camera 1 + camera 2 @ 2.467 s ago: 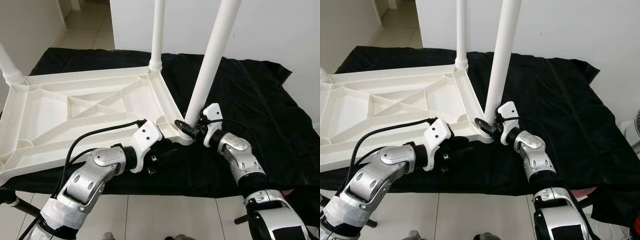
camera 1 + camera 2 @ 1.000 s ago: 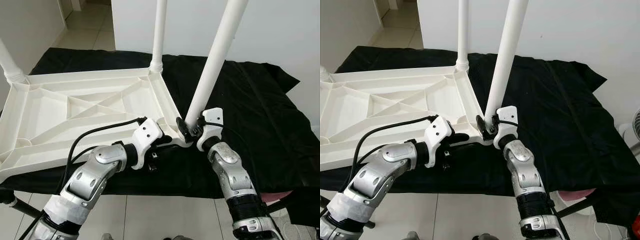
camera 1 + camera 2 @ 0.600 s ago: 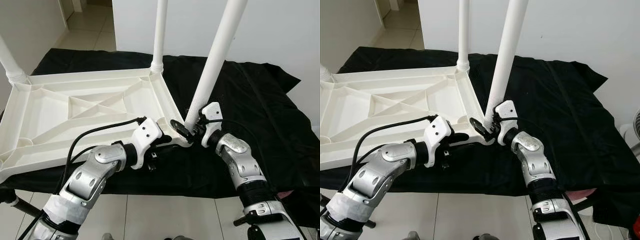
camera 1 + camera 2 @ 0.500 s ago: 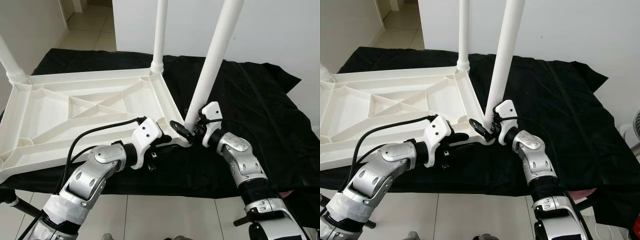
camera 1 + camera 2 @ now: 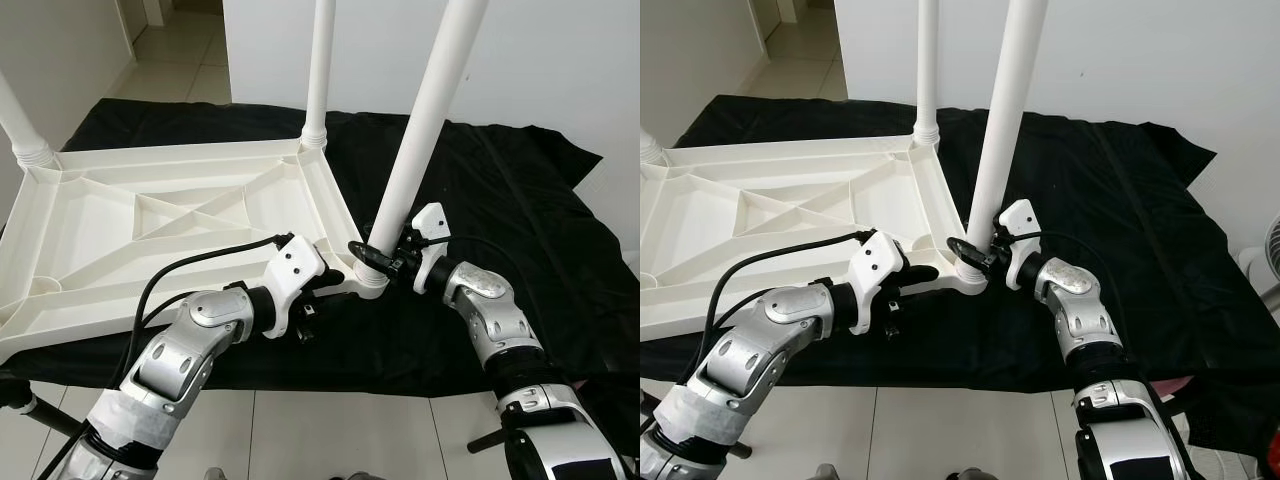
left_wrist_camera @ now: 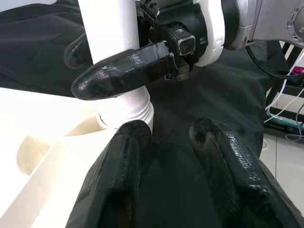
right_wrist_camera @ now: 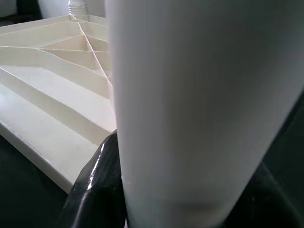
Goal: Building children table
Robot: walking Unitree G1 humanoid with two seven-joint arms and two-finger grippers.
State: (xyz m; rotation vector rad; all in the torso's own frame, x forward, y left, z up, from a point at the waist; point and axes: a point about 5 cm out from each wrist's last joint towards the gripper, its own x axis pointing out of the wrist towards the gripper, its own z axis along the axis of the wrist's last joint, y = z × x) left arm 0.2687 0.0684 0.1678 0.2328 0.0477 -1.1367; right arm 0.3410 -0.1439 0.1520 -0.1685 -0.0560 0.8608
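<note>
Two claws: right claw (image 5: 372,256) clamps the leg (image 5: 420,130); left claw (image 6: 175,156) parted, astride the tabletop (image 5: 150,230) edge.

White plastic table parts on matt black cloth

The upturned tabletop (image 5: 170,215) and the leg (image 5: 415,150) between the right gripper's (image 5: 372,255) fingers look like smooth, faintly glossy white plastic. The cloth (image 5: 520,230) beneath is matt and creased. The left gripper's (image 6: 175,156) fingers are black, finely textured, slightly shiny; both arms are brushed silver metal.
</note>
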